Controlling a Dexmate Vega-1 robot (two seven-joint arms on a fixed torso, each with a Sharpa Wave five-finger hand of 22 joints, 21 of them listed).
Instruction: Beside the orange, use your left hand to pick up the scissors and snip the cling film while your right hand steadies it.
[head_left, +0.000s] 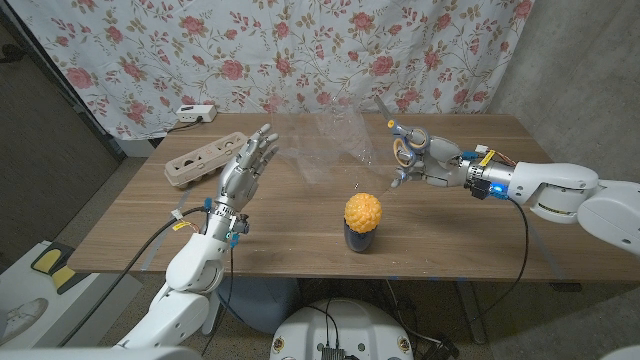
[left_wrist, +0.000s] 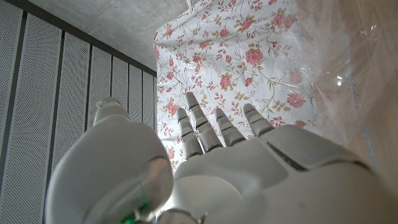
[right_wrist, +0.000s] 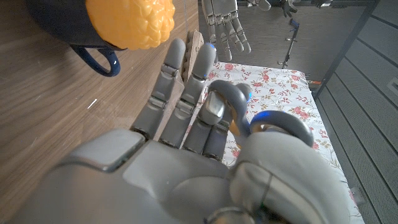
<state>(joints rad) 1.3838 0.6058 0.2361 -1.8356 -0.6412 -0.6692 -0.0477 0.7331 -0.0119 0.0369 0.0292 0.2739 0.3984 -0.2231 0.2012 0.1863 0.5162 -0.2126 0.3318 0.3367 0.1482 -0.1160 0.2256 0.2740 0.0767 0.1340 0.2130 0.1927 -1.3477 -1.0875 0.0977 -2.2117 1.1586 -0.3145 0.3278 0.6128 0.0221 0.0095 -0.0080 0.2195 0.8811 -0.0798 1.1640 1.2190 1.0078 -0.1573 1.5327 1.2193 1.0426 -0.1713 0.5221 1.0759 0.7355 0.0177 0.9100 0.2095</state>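
Left hand (head_left: 248, 166): your fingers (left_wrist: 202, 127) stand straight and spread, raised above the wooden table (head_left: 300, 240), holding nothing — the crinkled clear cling film (head_left: 335, 140) hangs just beside them.

Right hand (head_left: 418, 160): gripping the grey-handled scissors (head_left: 402, 150), a finger curled through one loop (right_wrist: 224, 102), the other fingers (right_wrist: 171, 81) extended.

Bumpy orange ball (head_left: 363, 211): seated on a dark cup (head_left: 360, 240) — near your right hand, at the table's front.

Beige egg carton (head_left: 200, 160): far left.
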